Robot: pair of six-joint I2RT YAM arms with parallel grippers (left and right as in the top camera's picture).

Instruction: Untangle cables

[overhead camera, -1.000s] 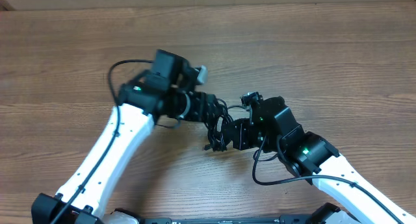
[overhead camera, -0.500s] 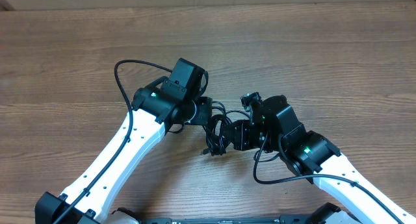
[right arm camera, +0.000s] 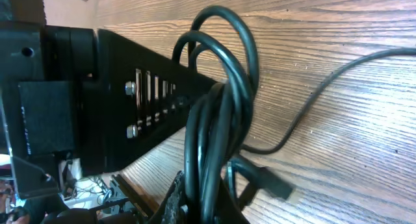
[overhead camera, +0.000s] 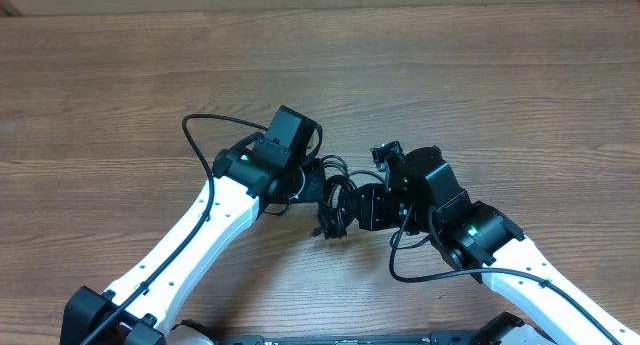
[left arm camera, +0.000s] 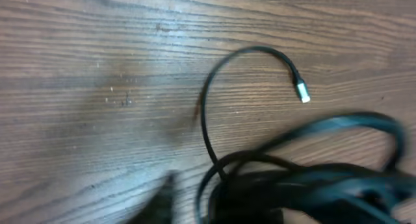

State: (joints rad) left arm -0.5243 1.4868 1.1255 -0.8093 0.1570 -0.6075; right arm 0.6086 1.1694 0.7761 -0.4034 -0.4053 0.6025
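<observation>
The cables bunch clamped in the right claw, just beside the left claw, which is partly open, though whether it is moving I cannot tell.

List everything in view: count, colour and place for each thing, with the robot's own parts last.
table: one, brown wood, under everything.
cables: one tangled bundle, strand count unclear, black, mid-table between the claws.
plugs: two, one with a silvery tip, on loose cable ends hanging above the table.
left claw: one, black, on white arm, at the bundle's left; jaws partly open, whether moving unclear.
right claw: one, black, on white arm, shut on the bundle's right side.
</observation>
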